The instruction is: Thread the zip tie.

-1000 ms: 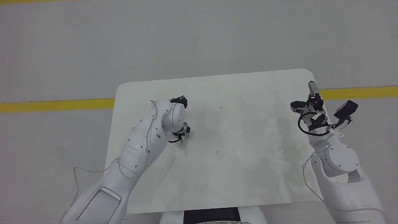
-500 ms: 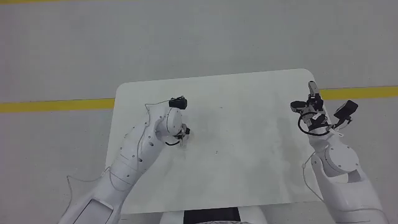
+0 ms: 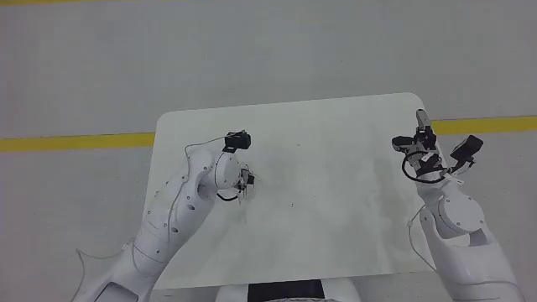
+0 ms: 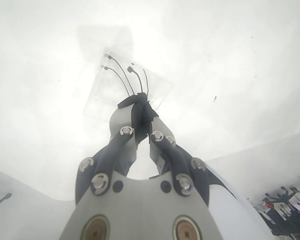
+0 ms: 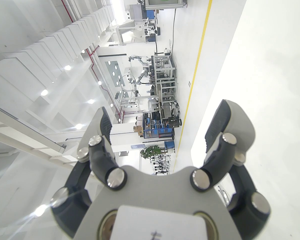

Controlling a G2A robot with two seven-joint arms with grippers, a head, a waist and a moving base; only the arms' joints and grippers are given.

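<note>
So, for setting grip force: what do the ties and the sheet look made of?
The ties: thin black plastic, likely nylon; they bend in smooth curves. The sheet: clear plastic, film or rigid I cannot tell; table shows through, only edges visible.

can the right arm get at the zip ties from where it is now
Probably not yet. The right gripper sits at the table edge, fingers open, aimed out at the room; the zip ties are across the table, in the shut left gripper. It would have to turn and cross.
</note>
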